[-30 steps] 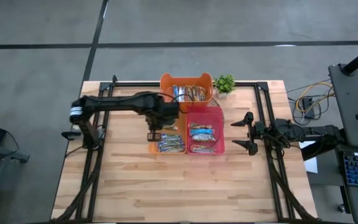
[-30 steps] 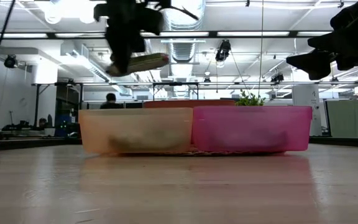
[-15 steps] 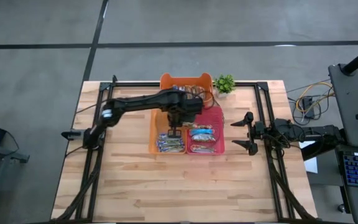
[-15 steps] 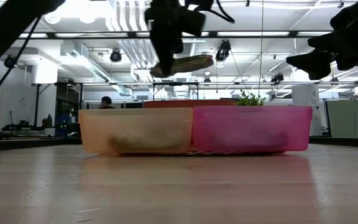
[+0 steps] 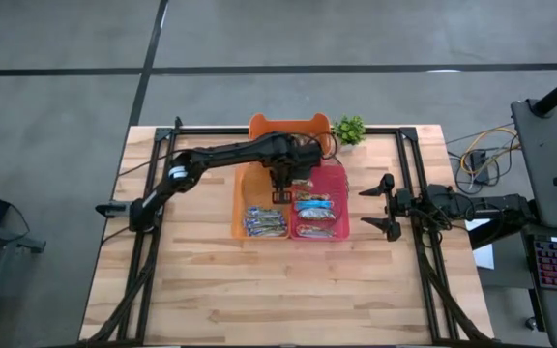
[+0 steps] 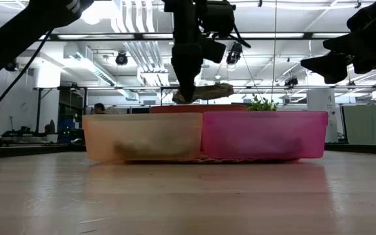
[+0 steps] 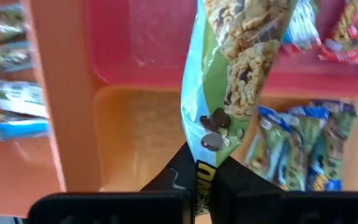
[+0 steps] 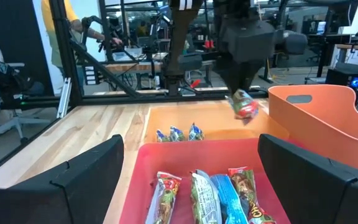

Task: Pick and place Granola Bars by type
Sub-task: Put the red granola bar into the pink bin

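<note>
My left gripper (image 5: 281,194) hangs over the line where the pale orange bin (image 5: 243,198) meets the pink bin (image 5: 340,184), toward their far ends. It is shut on a green granola bar (image 7: 229,81), which also shows in the low view (image 6: 207,93) above the bins' rims. Blue-silver bars (image 5: 266,223) lie in the pale bin's near end. Several bars (image 5: 319,215) lie in the pink bin. My right gripper (image 5: 367,210) waits open at the table's right side, holding nothing. My left gripper pinches the green bar's wrapper at one end (image 7: 202,171) between its two fingers. The fingers point down from above. The bar juts out sideways from the fingers, about level (image 6: 215,91), lifted clear of the bins.
An orange bin (image 5: 264,127) stands at the far edge behind the two bins, partly under my left arm. A small green plant (image 5: 350,129) sits to its right. Black frame rails (image 5: 416,193) run along the table's sides. Bare wood lies toward the near edge.
My left gripper has carried the green bar toward the table's right and slightly toward the far edge, from over the pale bin to the border with the pink bin, sinking a little. It has stayed shut on the bar, which has stayed about level.
</note>
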